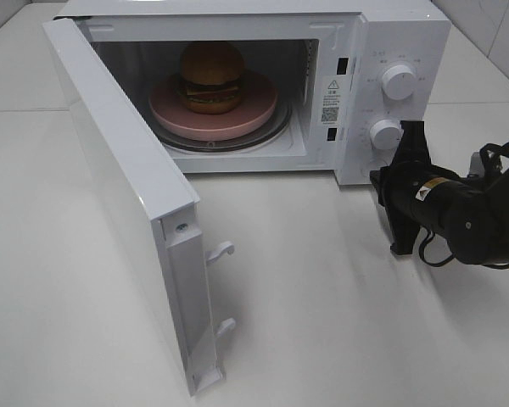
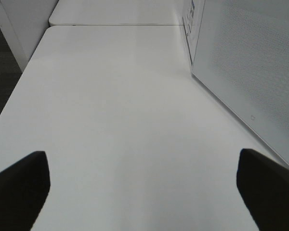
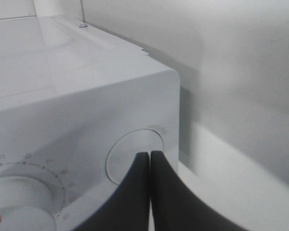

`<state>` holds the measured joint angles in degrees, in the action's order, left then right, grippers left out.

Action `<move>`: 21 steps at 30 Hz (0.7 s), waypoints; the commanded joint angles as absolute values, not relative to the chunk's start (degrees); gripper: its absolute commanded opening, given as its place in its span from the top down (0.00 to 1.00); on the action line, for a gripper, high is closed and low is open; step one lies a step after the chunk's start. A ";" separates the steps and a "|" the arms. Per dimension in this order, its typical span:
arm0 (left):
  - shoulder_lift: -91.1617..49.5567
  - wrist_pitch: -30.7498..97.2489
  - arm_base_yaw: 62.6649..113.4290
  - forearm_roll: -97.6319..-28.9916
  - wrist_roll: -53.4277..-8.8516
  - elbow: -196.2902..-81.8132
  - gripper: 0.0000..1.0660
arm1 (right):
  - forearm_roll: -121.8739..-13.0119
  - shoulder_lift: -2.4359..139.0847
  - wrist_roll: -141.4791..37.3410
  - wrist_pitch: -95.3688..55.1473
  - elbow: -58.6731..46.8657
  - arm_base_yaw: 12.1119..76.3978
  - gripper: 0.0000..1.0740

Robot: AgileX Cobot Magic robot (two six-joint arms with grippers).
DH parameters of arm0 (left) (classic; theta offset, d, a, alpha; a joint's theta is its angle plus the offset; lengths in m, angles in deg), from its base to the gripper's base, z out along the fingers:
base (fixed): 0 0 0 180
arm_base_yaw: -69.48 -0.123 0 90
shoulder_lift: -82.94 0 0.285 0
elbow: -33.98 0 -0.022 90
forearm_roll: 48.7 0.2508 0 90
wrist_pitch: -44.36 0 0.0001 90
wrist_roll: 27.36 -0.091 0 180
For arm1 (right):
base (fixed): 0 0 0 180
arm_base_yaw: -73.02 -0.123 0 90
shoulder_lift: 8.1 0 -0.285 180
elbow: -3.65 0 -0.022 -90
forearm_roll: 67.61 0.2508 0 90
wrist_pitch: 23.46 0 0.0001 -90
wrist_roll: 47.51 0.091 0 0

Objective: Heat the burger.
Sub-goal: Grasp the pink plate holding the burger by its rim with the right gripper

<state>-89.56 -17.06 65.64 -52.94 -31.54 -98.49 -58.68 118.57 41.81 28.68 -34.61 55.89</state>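
Burger sits on its pink plate inside the microwave — door beside the wide-open left gripper not yet shut, right gripper pinched closed by the dials

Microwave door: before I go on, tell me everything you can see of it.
The microwave door is white and glossy, plastic or painted metal by its look, and stands wide open, hinged at the left side of the microwave, its free edge toward the camera. That edge carries two white latch hooks, one above the other, and a small screw near its top. The door is upright, its bottom edge close over the table. Nothing touches it in the exterior view.
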 commanded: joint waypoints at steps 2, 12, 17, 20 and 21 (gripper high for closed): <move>-89.90 -16.94 65.53 -52.83 -31.25 -98.37 0.05 | -59.42 116.62 41.81 29.31 -35.47 55.94 1.00; -89.90 -16.94 65.53 -52.83 -31.25 -98.37 0.05 | -59.59 111.58 38.20 29.02 -41.89 55.94 1.00; -89.90 -16.94 65.53 -52.83 -31.25 -98.37 0.05 | -61.14 107.11 30.12 27.30 -45.04 55.94 1.00; -89.90 -16.94 65.53 -52.83 -31.25 -98.37 0.05 | -63.60 103.91 24.97 20.43 -45.61 55.94 1.00; -89.90 -16.94 65.53 -52.83 -31.25 -98.37 0.05 | -63.60 103.91 24.97 20.43 -45.61 55.94 1.00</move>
<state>-89.56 -17.06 65.64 -52.94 -31.54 -98.49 -62.06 104.94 27.43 21.57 -45.44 55.89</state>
